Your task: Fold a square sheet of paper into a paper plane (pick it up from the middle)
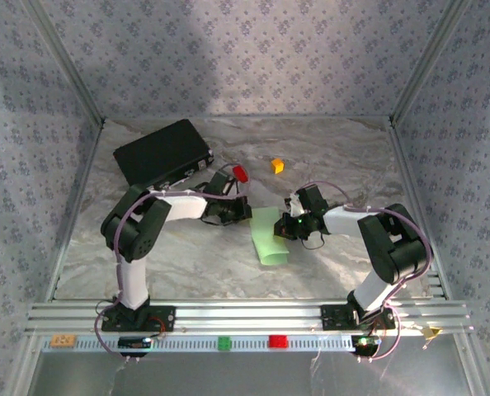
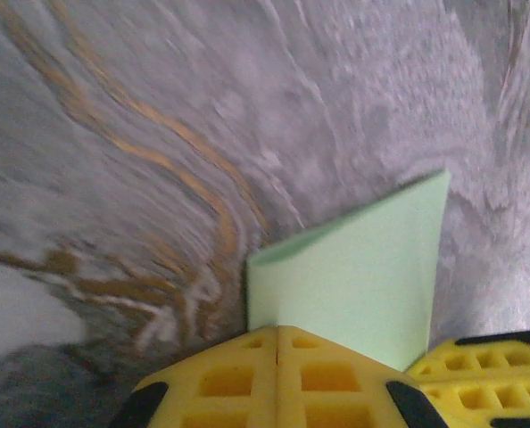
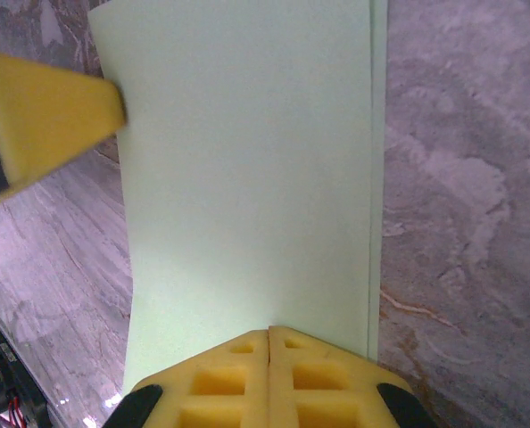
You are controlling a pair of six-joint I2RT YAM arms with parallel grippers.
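Sheet (image 1: 270,238) lies folded into a narrow pale green strip near the middle of your table (image 1: 352,165), its length running away from the arm bases and its near end curling a little; your two grippers sit at its far end, the left gripper (image 1: 247,212) on its left side and the right gripper (image 1: 281,230) on its right; from the right wrist you see the sheet (image 3: 247,178) flat on the marbled top, with a second layer's edge peeking out along its right side; the right gripper (image 3: 269,335) has its yellow fingers pressed together with the seam closed, tips over the sheet, and you cannot tell whether any paper is caught between them; one finger (image 3: 46,111) of the left gripper shows at that view's upper left, touching or just over the sheet's corner; from the left wrist the sheet (image 2: 354,276) rises as a tilted flap with a rolled upper edge; the left gripper (image 2: 277,335) is likewise pressed together right against it, with a right-gripper finger (image 2: 488,374) just beside; a black case (image 1: 162,153) lies at the far left, well apart, and a red block (image 1: 240,173) and a yellow block (image 1: 277,165) sit beyond the grippers.
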